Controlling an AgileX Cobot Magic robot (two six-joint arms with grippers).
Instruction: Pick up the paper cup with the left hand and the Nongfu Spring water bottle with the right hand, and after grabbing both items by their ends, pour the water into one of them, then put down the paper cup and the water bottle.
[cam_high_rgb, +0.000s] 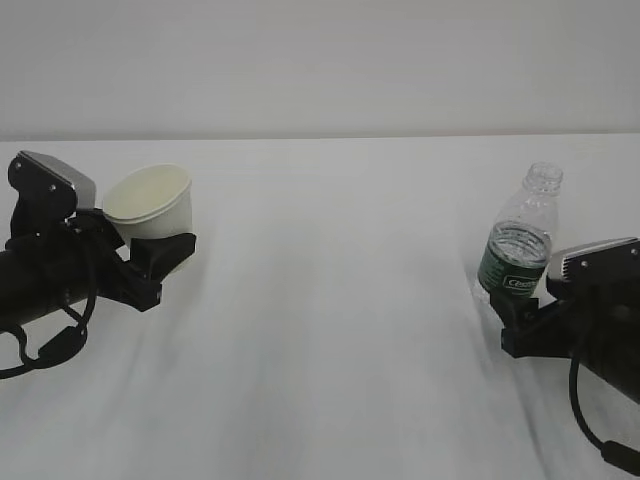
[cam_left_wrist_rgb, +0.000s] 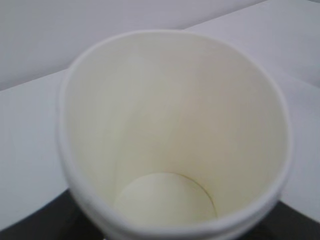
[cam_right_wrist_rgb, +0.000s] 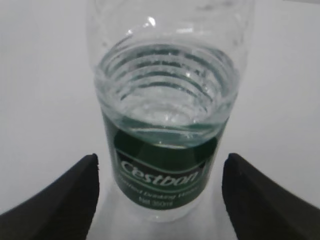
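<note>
On a white table (cam_high_rgb: 330, 300), the left hand (cam_high_rgb: 160, 262) pinches the paper cup (cam_high_rgb: 150, 203) at far left — tilted, mouth toward camera. At right, the right hand (cam_high_rgb: 520, 325) reaches for the Cestbon water bottle (cam_high_rgb: 520, 235), leaning.

Left wrist: the cup's (cam_left_wrist_rgb: 172, 130) cream inside looks dry.

Right wrist: water (cam_right_wrist_rgb: 165, 107) reaches the ribbed shoulder — jaws spread beside the label.
</note>
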